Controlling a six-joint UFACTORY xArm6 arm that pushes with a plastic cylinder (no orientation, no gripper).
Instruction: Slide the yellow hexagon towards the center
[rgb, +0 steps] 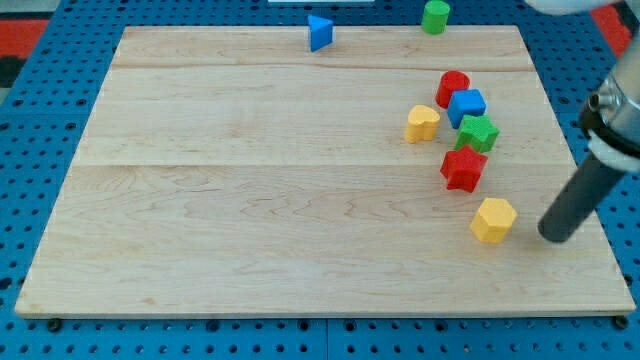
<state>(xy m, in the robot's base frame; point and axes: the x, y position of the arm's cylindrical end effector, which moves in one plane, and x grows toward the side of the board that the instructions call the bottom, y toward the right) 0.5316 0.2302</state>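
Observation:
The yellow hexagon (493, 220) lies on the wooden board (250, 180) near the view's lower right. My tip (555, 236) stands on the board just to the right of the hexagon, a short gap apart from it. The rod rises up and to the right towards the arm at the view's right edge.
Above the hexagon lies a cluster: red star (463, 168), green star (478, 132), blue cube (466, 106), red cylinder (452, 86), yellow heart (422, 123). A blue triangle (319, 32) and a green cylinder (435, 16) sit at the top edge.

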